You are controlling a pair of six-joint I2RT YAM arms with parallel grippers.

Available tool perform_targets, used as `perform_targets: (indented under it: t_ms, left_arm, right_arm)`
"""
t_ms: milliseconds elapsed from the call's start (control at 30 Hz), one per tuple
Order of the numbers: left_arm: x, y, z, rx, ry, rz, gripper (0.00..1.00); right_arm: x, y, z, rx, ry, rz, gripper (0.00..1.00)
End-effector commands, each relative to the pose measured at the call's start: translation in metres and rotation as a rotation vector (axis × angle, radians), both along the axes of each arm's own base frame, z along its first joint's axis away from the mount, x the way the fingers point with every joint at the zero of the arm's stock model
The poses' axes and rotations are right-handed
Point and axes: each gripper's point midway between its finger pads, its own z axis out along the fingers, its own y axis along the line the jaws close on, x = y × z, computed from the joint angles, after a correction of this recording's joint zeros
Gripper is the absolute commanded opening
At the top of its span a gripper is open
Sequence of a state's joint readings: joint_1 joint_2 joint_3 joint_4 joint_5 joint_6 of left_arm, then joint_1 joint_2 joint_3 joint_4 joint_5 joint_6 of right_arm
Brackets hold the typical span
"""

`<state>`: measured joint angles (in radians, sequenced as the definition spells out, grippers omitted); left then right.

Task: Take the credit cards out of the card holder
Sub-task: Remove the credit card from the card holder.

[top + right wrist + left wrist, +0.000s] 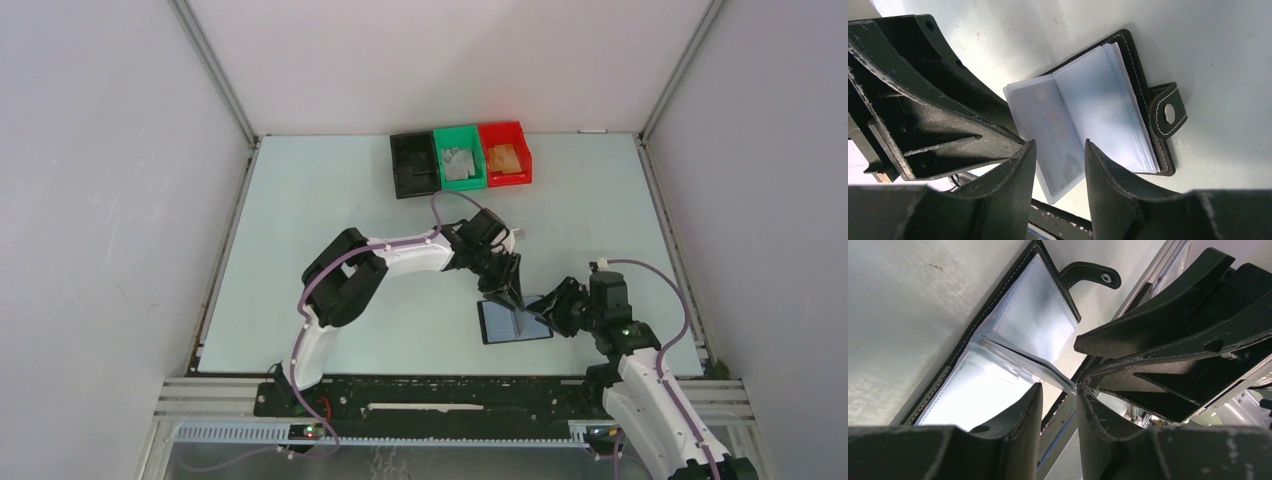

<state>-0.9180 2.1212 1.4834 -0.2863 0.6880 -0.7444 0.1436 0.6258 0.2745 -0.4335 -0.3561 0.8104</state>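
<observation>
Nearest, two dark fingers (1020, 420) of left hand (1058, 412), parted to a middling gap, nothing clamped between. Just beyond, card holder (965, 400) lying open on counter (908, 315), clear sleeves (1033, 325) fanned up from the fold, one leaf's corner reaching toward that gap. Long side running from lower left to upper right of frame; strap tab (1093, 275) at top, pointing right. Right hand (1168, 340) crowding the right half.

Seen from right wrist: right hand (1058, 165) likewise part-spread, gripping nothing, straddling lower edge of a loose leaf. Faint orange print through that leaf, perhaps one of the credit cards (1048, 125); too blurred to say. Tab at right of frame, fold running steeply down, slightly tilted.

From above: holder (497, 325) low and right of centre, touched by both hands, long axis roughly left to right. Black, green and red bins (458, 131) at upper centre, side by side.

Probably light; covers stiffish, sleeves limp, slick, easily creased. Cards likely thin, rigid, snug in pockets. Best pinned by a cover edge, each card drawn out by its exposed short edge.
</observation>
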Motion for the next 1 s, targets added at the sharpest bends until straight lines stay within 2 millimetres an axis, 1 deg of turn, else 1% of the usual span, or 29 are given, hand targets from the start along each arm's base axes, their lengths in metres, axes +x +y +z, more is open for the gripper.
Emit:
perform_targets:
  t_ms: [0, 133, 200, 367, 567, 767, 967]
  left_arm:
    - [0.002, -0.011, 0.01, -0.038, -0.007, -0.012, 0.36]
    - [0.002, -0.01, 0.008, -0.034, -0.005, -0.012, 0.35]
    - [0.002, -0.009, 0.007, -0.031, -0.005, -0.012, 0.35]
    - [0.0, -0.006, 0.004, -0.023, -0.002, -0.012, 0.34]
    - [-0.002, -0.001, -0.001, -0.01, 0.004, -0.013, 0.3]
    - [-0.003, 0.003, -0.005, -0.002, 0.01, -0.013, 0.3]
    - [-0.002, 0.004, -0.006, 0.002, 0.007, -0.01, 0.3]
  right_arm:
    - [-0.001, 0.007, 0.005, 0.037, -0.045, 0.041, 0.5]
    - [-0.004, 0.007, -0.004, 0.041, -0.015, 0.043, 0.48]
    - [-0.003, 0.007, -0.004, 0.041, -0.017, 0.041, 0.48]
    - [-0.001, 0.003, -0.001, 0.032, -0.034, 0.01, 0.48]
    - [0.002, -0.001, 0.003, 0.046, -0.055, -0.026, 0.49]
    - [0.003, 0.001, 0.008, 0.061, -0.079, -0.016, 0.49]
    - [-0.003, 0.007, 0.01, 0.079, -0.088, 0.038, 0.49]
